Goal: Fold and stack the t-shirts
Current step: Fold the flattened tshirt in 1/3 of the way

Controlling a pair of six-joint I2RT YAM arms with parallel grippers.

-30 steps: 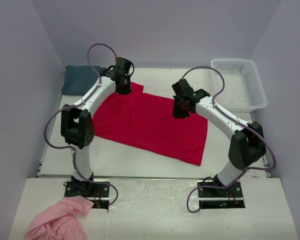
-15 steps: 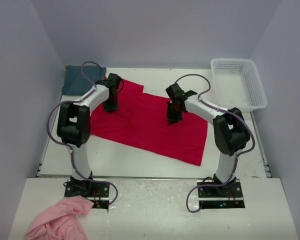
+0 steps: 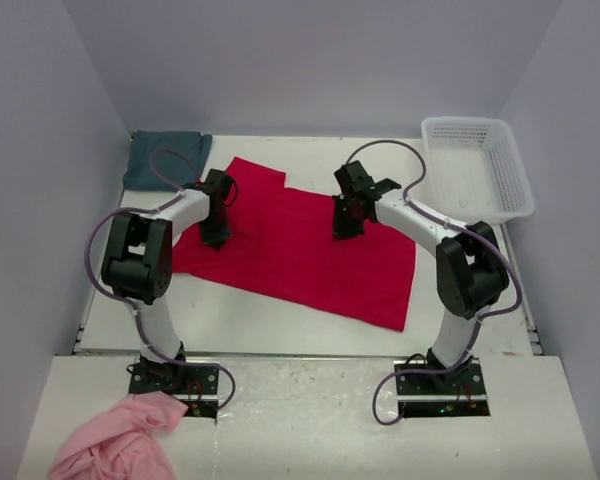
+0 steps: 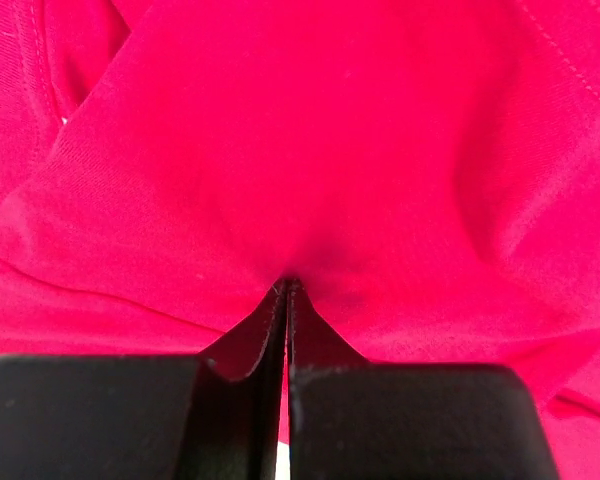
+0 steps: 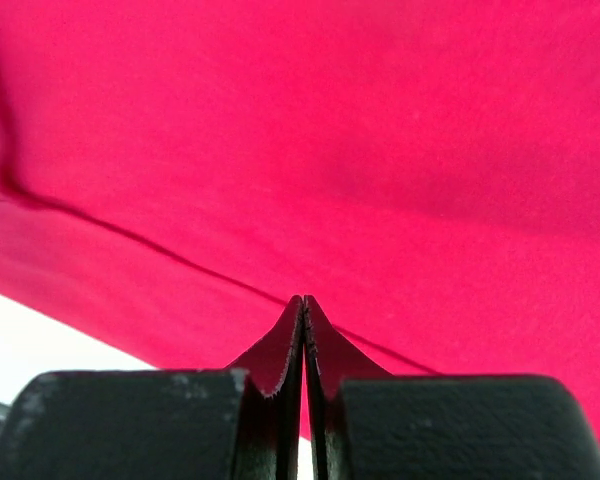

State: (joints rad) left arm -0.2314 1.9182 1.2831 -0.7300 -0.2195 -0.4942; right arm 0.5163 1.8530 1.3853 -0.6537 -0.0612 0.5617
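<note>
While the red t-shirt [image 3: 300, 250] lay spread over the middle of the worktop [image 3: 280, 330], both arms were bent down over it. The left gripper [image 3: 216, 236] stood on the shirt's left part, its fingers shut and empty, with their tips down on the red cloth. The right gripper [image 3: 342, 228] stood towards the shirt's far edge, likewise shut and empty, but held above the fabric. The teal t-shirt [image 3: 165, 158] lay in the worktop's far left corner, near the red one's sleeve. A white basket [image 3: 477, 165] filled the far right corner, and a pink cloth [image 3: 120, 440] lay on the near ledge by the left arm's base
</note>
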